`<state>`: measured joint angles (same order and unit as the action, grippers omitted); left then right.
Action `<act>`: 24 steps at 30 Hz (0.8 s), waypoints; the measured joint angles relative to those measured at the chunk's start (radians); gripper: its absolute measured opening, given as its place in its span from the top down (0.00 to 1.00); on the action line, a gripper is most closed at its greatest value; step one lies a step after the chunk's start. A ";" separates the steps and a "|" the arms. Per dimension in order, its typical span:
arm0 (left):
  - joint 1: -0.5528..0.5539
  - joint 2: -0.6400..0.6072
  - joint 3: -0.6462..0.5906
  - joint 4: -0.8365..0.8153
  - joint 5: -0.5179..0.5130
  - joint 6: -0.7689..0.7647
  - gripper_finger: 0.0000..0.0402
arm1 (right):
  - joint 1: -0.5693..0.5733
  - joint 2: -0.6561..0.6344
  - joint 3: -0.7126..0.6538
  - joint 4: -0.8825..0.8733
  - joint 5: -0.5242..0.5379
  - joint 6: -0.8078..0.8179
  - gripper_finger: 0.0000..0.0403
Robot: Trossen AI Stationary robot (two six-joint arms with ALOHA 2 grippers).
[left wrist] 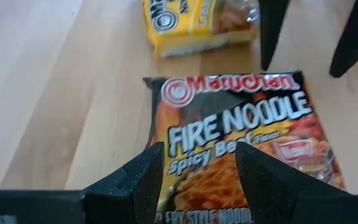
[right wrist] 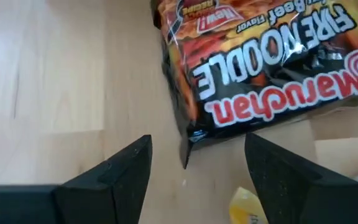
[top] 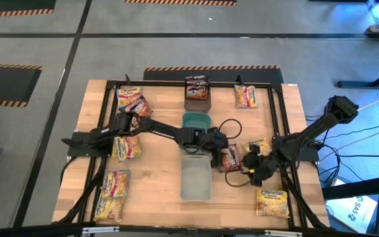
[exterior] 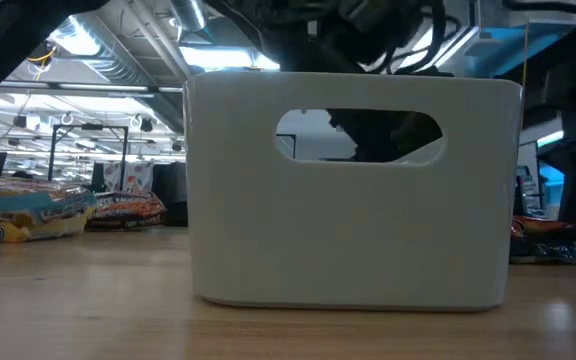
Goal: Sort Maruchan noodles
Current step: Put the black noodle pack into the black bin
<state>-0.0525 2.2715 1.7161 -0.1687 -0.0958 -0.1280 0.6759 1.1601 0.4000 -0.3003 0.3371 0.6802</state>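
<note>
Grasp step: I've got both tools around the dark Fire Noodle packet [top: 229, 158], flat on the surface right of the clear tray [top: 195, 178]. Left tool [left wrist: 199, 168] is over it, fingers apart, empty. Right tool [right wrist: 197, 163] sits just off its edge, spread wide, empty. Next, I think: lower left, pinch, lift.

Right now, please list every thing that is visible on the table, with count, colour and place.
Dark Fire Noodle packets: several; some in the dark grey tray, one far left, one between both grippers.
Yellow packets: seven; four down the left side, one far right, one by the right gripper, one near right.
Dark grey tray: one, far centre.
Teal tray: one, centre.
Clear tray: one, near centre.
Left gripper: open, over the dark packet.
Right gripper: open, beside that packet.
</note>
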 joint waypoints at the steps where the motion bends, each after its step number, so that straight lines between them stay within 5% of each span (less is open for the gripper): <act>1: 0.000 -0.001 0.000 0.003 0.000 0.000 0.52 | 0.009 0.011 0.000 -0.002 0.022 0.012 0.40; 17: -0.009 0.040 0.001 0.023 0.016 -0.019 0.52 | 0.018 0.232 0.004 0.160 0.112 0.022 0.40; 24: -0.009 0.040 0.001 0.025 0.016 -0.023 0.52 | 0.019 0.235 0.003 0.158 0.117 0.054 0.64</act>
<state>-0.0612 2.3119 1.7174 -0.1440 -0.0800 -0.1506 0.6945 1.3949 0.4034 -0.1421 0.4541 0.7345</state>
